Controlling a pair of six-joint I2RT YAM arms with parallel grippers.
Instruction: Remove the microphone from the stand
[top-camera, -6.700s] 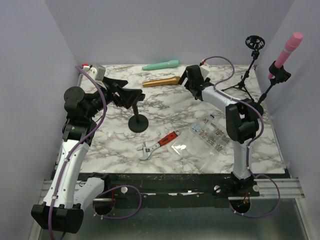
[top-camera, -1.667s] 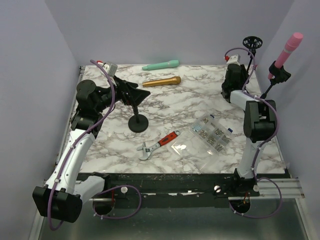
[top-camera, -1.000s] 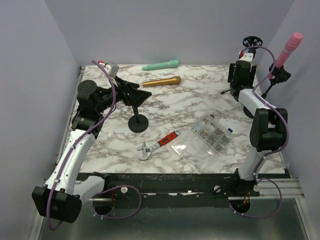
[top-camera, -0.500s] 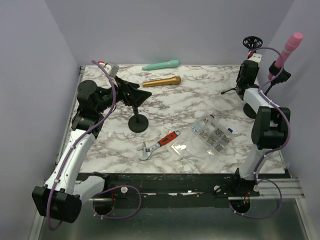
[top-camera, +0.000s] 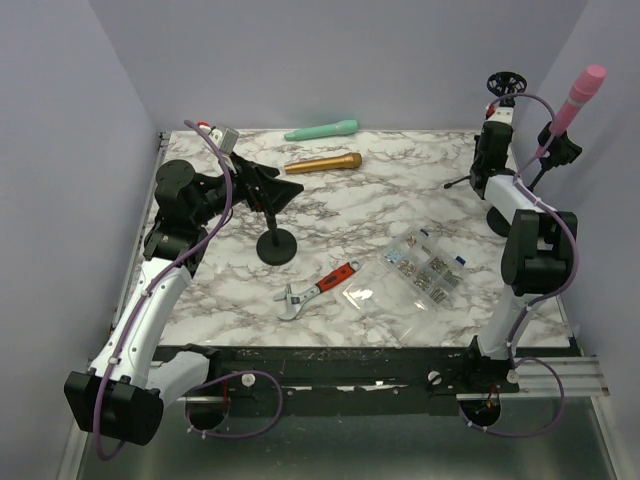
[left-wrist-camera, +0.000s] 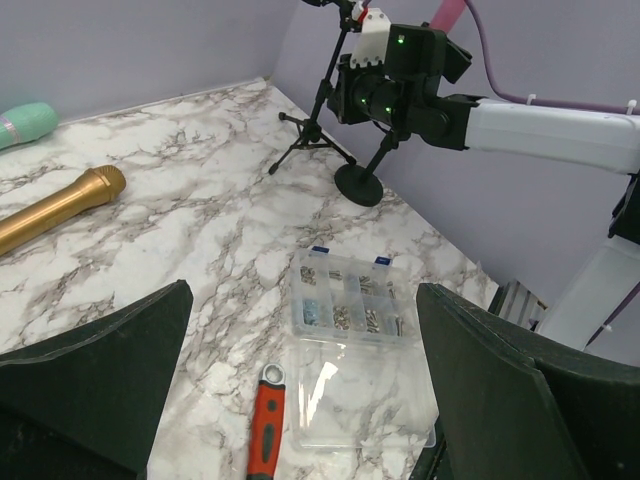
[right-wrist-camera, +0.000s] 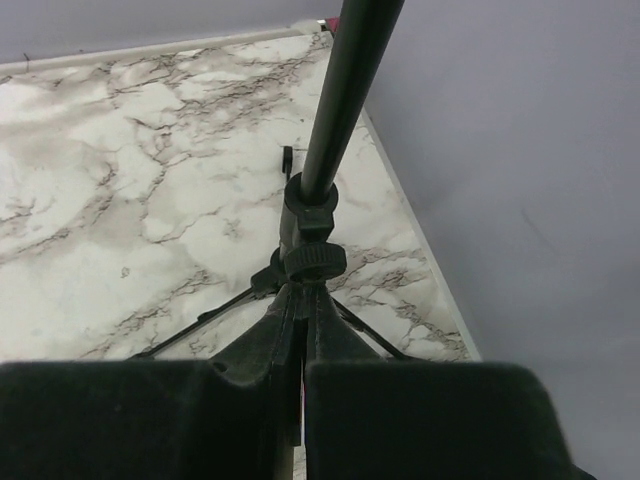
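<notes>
Two grippers: left gripper (left-wrist-camera: 300, 290) wide apart, empty; right gripper (right-wrist-camera: 303, 365) closed tight by tripod stand (right-wrist-camera: 335, 120), 1 o'clock, hold unclear; pink microphone (top-camera: 578, 95) in stand clip (top-camera: 560, 148).

**Fig. 1. The robot-lab test cell I operate remotely, from above.**
Plain lilac walls (top-camera: 350, 60) box in a marble-patterned bench (top-camera: 400, 200). My left arm (top-camera: 150, 300) and right arm (top-camera: 505, 310) are bolted to a metal rail (top-camera: 545, 372) at its near edge, trailing purple cables (top-camera: 229, 190). Unrelated items share the bench with the microphone (top-camera: 580, 95) on stand (top-camera: 558, 148): wrench (top-camera: 320, 287), parts box (top-camera: 420, 270).
</notes>
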